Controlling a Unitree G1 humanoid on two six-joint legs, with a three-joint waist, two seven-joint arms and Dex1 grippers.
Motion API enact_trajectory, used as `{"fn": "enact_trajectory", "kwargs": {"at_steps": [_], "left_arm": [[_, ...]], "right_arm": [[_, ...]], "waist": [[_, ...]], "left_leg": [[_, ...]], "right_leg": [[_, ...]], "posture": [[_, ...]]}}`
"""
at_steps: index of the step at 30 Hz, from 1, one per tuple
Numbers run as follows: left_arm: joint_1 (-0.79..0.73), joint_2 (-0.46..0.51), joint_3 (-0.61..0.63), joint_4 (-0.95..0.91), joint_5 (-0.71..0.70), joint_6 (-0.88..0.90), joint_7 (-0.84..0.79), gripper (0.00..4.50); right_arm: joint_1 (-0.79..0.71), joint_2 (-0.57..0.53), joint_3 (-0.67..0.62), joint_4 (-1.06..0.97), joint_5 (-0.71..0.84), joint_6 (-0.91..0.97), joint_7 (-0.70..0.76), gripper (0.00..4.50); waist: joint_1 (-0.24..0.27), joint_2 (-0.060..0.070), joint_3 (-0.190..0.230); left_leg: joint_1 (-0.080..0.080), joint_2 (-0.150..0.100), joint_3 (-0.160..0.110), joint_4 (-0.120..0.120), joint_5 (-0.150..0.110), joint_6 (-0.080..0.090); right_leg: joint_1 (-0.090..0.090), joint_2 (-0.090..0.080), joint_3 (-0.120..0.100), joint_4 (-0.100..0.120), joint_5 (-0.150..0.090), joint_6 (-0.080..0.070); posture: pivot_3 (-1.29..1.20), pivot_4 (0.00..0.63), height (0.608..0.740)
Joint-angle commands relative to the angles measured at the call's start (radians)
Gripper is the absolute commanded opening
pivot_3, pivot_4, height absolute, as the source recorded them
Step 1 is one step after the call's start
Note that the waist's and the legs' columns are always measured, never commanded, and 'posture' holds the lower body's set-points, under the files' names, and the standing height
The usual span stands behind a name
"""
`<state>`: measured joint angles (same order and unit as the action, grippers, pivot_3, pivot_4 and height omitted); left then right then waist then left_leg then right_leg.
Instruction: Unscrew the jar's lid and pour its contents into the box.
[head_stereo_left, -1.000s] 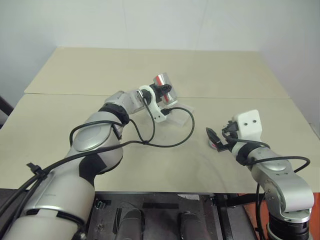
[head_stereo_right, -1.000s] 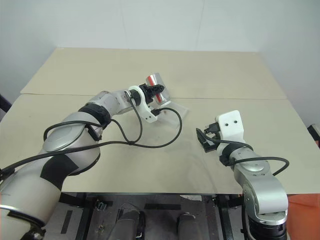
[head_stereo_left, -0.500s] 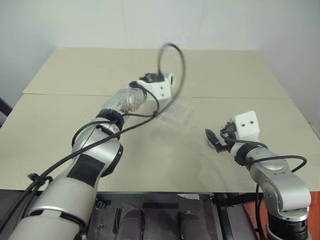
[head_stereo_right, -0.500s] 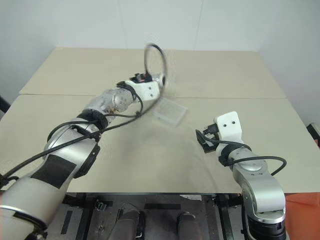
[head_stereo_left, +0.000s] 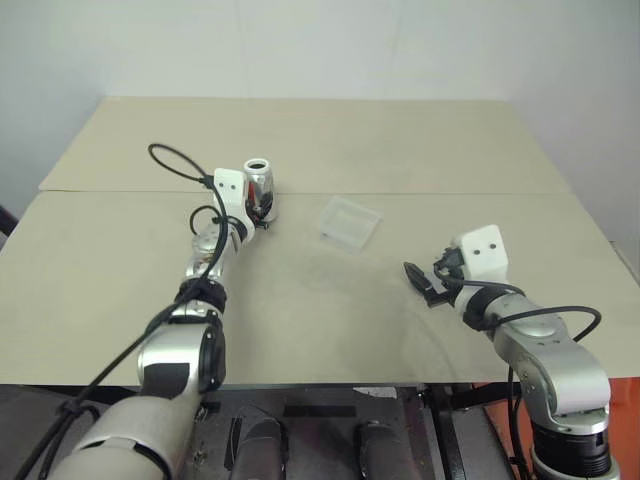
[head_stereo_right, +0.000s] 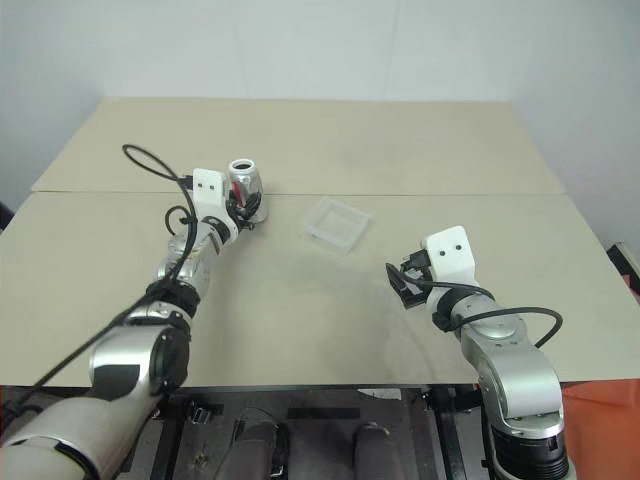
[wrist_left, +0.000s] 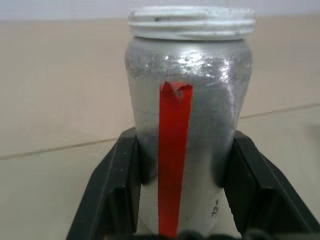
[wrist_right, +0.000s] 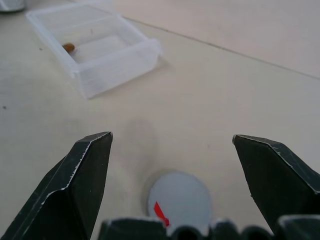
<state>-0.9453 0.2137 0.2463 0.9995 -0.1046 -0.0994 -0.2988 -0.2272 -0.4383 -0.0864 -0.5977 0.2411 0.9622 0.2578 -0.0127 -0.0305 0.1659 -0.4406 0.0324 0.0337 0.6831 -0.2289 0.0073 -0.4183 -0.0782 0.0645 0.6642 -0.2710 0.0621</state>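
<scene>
The jar (head_stereo_left: 259, 180) stands upright left of the box, its threaded mouth uncovered, silvery with a red stripe (wrist_left: 173, 150). My left gripper (head_stereo_left: 256, 204) is shut on the jar's lower body, one black finger (wrist_left: 117, 190) on each side. The box (head_stereo_left: 349, 219), a shallow translucent tray, lies on the table at mid-centre with a small brown piece (wrist_right: 69, 47) inside. My right gripper (head_stereo_left: 419, 283) hovers low near the right front, open. The lid (wrist_right: 180, 200), a flat grey disc with a red mark, lies on the table between and below its fingers.
The beige table (head_stereo_left: 300, 130) is made of two boards with a seam running across behind the box. Black cables (head_stereo_left: 175, 160) loop from my left wrist. A pale wall stands behind the far edge.
My left arm swung the jar from tipped above the box back to the left and turned it upright. The right gripper stayed open over the lid.
</scene>
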Motion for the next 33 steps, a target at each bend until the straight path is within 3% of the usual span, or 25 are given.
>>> {"fn": "enact_trajectory", "kwargs": {"at_steps": [1, 10, 18, 25, 33], "left_arm": [[0.07, -0.007, 0.043, -0.152, -0.074, 0.048, 0.032, 1.93], [0.248, -0.004, -0.033, -0.272, -0.026, 0.057, 0.046, 1.93], [0.288, -0.013, -0.054, -0.319, -0.037, 0.002, 0.042, 4.49], [0.367, -0.006, -0.064, -0.463, -0.04, 0.048, 0.047, 4.49], [0.593, 0.013, -0.071, -0.891, -0.063, 0.245, 0.062, 4.49]], "right_arm": [[-0.017, -0.007, -0.001, -0.01, 0.004, -0.043, 0.017, 4.46], [-0.052, -0.025, 0.015, 0.039, -0.013, -0.073, 0.041, 4.46], [-0.043, -0.019, 0.014, 0.041, -0.009, -0.081, 0.037, 4.5], [-0.037, -0.011, 0.025, 0.046, -0.015, -0.091, 0.029, 4.5], [-0.048, 0.006, 0.052, 0.066, -0.014, -0.098, 0.037, 4.5]], "waist": [[-0.001, 0.0, 0.0], [-0.01, 0.001, -0.013], [-0.002, 0.001, -0.02], [-0.001, 0.001, -0.02], [-0.003, 0.001, -0.02]], "left_leg": [[0.0, 0.0, 0.0, 0.0, 0.0, 0.0], [0.002, 0.0, -0.001, 0.0, 0.0, 0.0], [0.005, 0.0, 0.0, -0.001, 0.0, 0.0], [0.006, 0.0, -0.001, -0.001, 0.0, 0.0], [0.008, 0.0, -0.006, -0.001, 0.0, 0.0]], "right_leg": [[0.0, 0.0, 0.0, 0.0, 0.0, 0.0], [0.001, 0.0, 0.001, 0.0, 0.0, 0.0], [0.005, 0.001, 0.001, -0.001, 0.0, 0.0], [0.007, 0.0, 0.0, -0.002, 0.0, 0.0], [0.009, 0.0, 0.001, -0.002, 0.0, 0.0]], "posture": [[0.0, 0.15, 0.74], [0.0, 0.15, 0.74], [0.0, 0.15, 0.74], [0.0, 0.15, 0.74], [0.0, 0.15, 0.74]]}}
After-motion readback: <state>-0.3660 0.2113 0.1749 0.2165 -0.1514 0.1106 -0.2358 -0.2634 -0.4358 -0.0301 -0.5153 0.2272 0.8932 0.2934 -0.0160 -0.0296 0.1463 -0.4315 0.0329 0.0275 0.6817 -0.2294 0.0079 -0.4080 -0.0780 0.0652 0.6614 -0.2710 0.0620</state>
